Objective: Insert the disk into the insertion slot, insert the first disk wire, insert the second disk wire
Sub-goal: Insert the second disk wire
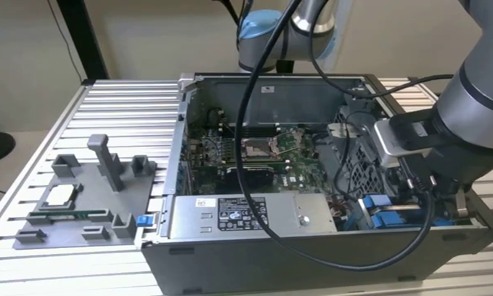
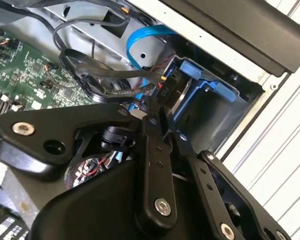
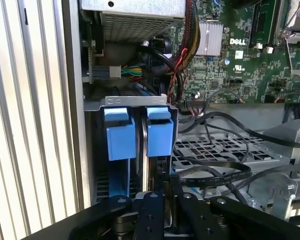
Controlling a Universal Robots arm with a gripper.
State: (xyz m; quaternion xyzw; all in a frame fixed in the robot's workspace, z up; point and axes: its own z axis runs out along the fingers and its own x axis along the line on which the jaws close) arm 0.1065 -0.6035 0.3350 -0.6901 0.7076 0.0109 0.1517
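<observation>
The exterior view shows a grey Universal Robots arm (image 1: 468, 117) reaching from the upper right of the frame into the lower-right corner of an open desktop computer case (image 1: 312, 259), which sits on a ribbed aluminium table (image 1: 106, 111). A grey moulded fixture (image 1: 74, 203) lies at lower left, and a grey power-supply box (image 1: 246, 216) with a white sticker sits along the case's near wall. In the first wrist view the disk (image 3: 151, 165), a thin metal slab clipped in a glossy blue plastic frame, stands seated in its slot at centre frame beside a second blue carrier (image 3: 120, 135). The matte black gripper (image 3: 167, 192) hovers at the disk's connector end, its fingers drawn close around a flat black cable (image 3: 215, 172); whether they actually pinch it cannot be told. A green motherboard (image 3: 240, 55) with a finned silver heatsink fills the upper right.
</observation>
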